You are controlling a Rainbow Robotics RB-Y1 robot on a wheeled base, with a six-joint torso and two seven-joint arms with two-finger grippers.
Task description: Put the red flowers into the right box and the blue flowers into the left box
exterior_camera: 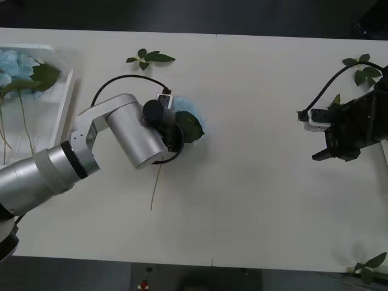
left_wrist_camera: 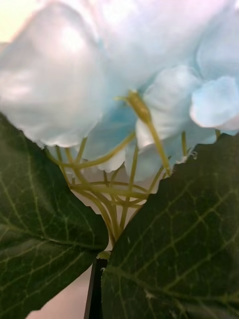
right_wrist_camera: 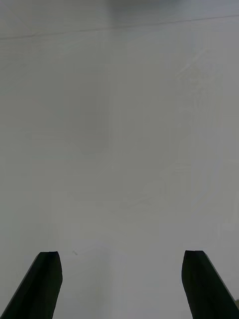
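- the left gripper (exterior_camera: 173, 130) is down on a blue flower (exterior_camera: 193, 118) near the table's (exterior_camera: 254, 200) middle; it is clenched
- the left box (exterior_camera: 63, 103) waits at the left edge
- the right gripper (exterior_camera: 327, 151) hangs released by the right edge

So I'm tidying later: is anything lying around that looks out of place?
Yes: loose green leaf sprigs lie scattered on the table, one at the far edge and one at the near right corner, outside either box.
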